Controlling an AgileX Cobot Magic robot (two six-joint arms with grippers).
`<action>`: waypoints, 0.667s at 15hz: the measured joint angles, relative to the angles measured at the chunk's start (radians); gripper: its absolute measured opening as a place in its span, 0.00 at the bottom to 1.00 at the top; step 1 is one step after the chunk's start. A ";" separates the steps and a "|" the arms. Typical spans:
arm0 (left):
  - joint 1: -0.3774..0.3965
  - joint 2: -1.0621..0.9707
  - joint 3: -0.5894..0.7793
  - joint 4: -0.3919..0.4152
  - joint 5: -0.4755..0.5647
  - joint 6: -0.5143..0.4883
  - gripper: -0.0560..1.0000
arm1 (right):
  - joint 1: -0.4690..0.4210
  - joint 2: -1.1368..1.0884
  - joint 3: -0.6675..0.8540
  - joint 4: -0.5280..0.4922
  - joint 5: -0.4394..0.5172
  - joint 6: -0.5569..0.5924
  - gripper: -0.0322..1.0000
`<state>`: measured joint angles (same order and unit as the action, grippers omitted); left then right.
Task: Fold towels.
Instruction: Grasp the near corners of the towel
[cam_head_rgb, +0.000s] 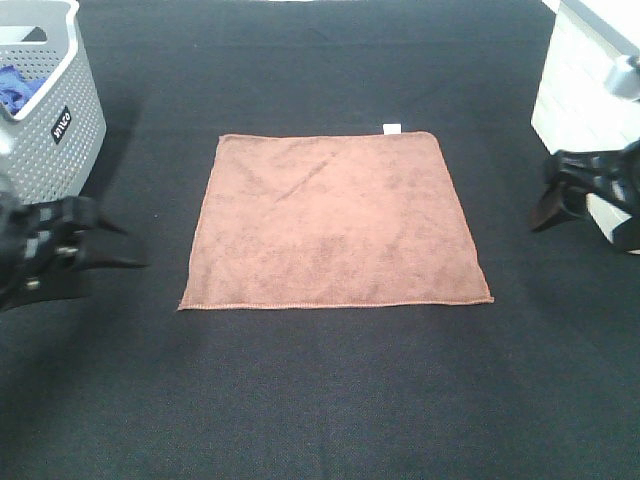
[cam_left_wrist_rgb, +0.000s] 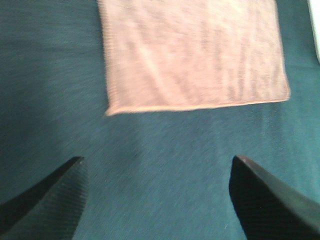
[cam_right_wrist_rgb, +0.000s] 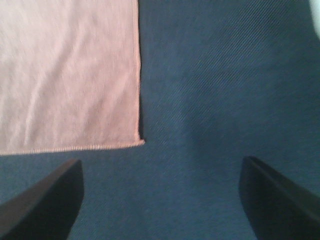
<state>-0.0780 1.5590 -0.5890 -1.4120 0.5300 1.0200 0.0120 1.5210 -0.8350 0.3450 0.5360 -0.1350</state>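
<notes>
The reddish-brown towel (cam_head_rgb: 333, 222) lies flat and unfolded in the middle of the dark table, with a small white tag (cam_head_rgb: 392, 127) at its far right corner. My left gripper (cam_head_rgb: 130, 247) is open and empty, just left of the towel's near left corner. My right gripper (cam_head_rgb: 540, 195) is open and empty, to the right of the towel's right edge. The left wrist view shows the towel (cam_left_wrist_rgb: 195, 55) ahead of the open gripper (cam_left_wrist_rgb: 157, 160). The right wrist view shows a towel corner (cam_right_wrist_rgb: 65, 75) ahead of the open gripper (cam_right_wrist_rgb: 161, 161).
A grey perforated basket (cam_head_rgb: 60, 130) holding a blue cloth (cam_head_rgb: 15, 85) stands at the far left. A white box (cam_head_rgb: 585, 90) stands at the far right, close behind my right gripper. The dark table surface (cam_head_rgb: 330, 400) surrounds the towel.
</notes>
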 joint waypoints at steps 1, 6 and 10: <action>-0.026 0.056 -0.039 -0.023 0.001 0.021 0.76 | 0.000 0.063 -0.044 0.006 0.036 -0.001 0.80; -0.061 0.252 -0.176 -0.030 -0.015 0.035 0.76 | -0.028 0.269 -0.193 0.051 0.142 -0.121 0.80; -0.061 0.341 -0.255 -0.030 -0.040 0.035 0.76 | -0.132 0.382 -0.248 0.365 0.179 -0.417 0.79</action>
<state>-0.1390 1.9000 -0.8440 -1.4420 0.4900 1.0550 -0.1200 1.9030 -1.0830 0.7100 0.7150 -0.5520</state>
